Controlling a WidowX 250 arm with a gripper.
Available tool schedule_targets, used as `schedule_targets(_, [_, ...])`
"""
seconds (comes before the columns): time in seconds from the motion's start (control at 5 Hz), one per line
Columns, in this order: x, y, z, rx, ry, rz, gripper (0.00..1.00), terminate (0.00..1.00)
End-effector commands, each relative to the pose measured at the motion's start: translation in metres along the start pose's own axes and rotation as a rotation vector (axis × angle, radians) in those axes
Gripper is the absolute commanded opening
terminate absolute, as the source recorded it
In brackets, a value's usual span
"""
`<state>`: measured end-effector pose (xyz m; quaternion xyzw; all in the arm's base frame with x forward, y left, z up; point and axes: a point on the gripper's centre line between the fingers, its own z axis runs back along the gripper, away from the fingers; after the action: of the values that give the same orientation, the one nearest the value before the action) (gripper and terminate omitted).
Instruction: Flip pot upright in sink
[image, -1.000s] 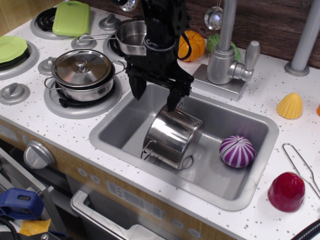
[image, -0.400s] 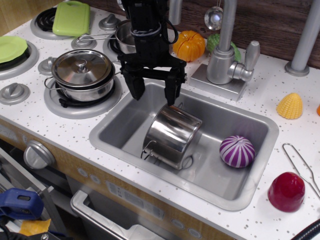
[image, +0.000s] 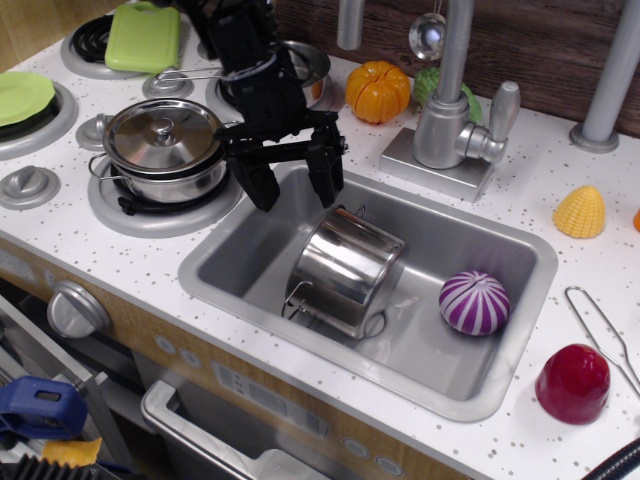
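The shiny steel pot (image: 345, 270) lies on its side in the grey sink (image: 500, 240), left of the middle, its flat base towards the back right and a wire loop handle at its lower left. My black gripper (image: 297, 184) hangs open and empty above the sink's back-left corner, just up and left of the pot. Its two fingers point down and do not touch the pot.
A purple-and-white striped ball (image: 474, 302) lies in the sink's right half. A lidded steel pot (image: 165, 148) stands on the burner to the left, a saucepan (image: 305, 68) behind the arm. The faucet (image: 452, 100), an orange pumpkin (image: 378, 92), a yellow shell (image: 580, 212) and a red piece (image: 572, 382) stand around the sink.
My gripper has moved left and a little back, away from the pot, still open. The arm now leans in from the upper left. The pot has not moved.
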<state>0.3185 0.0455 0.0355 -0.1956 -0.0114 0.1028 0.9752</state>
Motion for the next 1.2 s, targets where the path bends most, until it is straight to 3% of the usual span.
schedule_targets(0.0, [0.005, -0.001, 0.007, -0.105, -0.023, -0.003, 1.00, 0.00])
schedule_targets(0.6, [0.003, -0.016, -0.011, -0.206, -0.044, 0.047, 1.00, 0.00])
schedule_targets(0.8, [0.002, -0.022, -0.016, -0.215, -0.053, 0.047, 1.00, 0.00])
schedule_targets(1.0, [0.004, -0.029, -0.019, -0.258, -0.032, 0.064, 1.00, 0.00])
